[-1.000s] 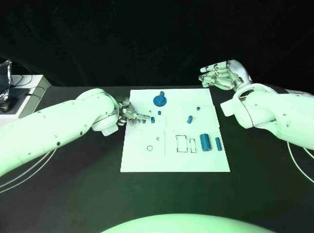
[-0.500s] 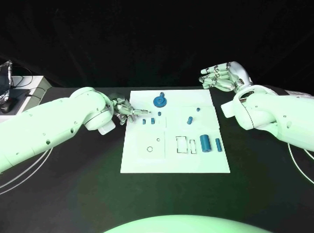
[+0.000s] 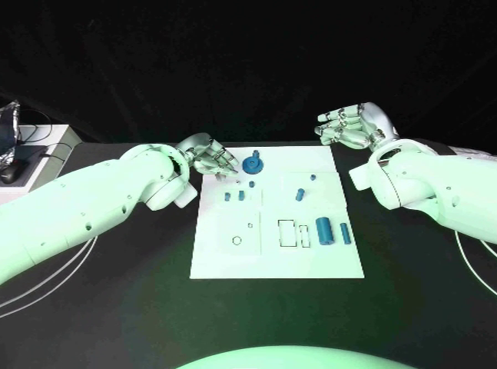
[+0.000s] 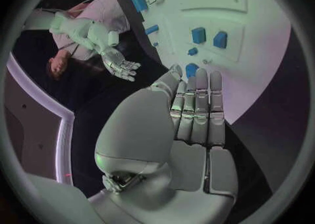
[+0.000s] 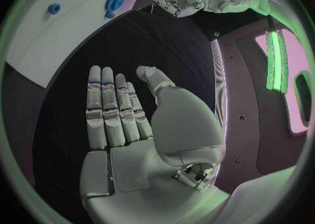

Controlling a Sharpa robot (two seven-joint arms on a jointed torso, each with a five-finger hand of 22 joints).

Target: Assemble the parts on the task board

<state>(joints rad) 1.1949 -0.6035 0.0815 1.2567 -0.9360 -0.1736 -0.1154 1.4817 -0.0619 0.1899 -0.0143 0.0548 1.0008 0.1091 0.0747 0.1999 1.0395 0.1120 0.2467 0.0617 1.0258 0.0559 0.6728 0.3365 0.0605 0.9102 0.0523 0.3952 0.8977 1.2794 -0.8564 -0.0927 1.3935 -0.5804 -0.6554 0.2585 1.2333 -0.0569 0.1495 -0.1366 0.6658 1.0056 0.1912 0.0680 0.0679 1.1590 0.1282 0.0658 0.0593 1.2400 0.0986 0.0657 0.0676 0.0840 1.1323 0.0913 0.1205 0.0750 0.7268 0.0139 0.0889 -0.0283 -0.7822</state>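
Both the left hand (image 3: 212,158) and the right hand (image 3: 353,126) hung part open, fingers curled, beside the board's (image 3: 277,254) far corners.

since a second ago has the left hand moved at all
Yes. The left hand has gone from the task board's left edge up toward its far left corner, nearer the round blue part.

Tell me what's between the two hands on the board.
In the head view, the round blue part lies between the left hand and right hand.
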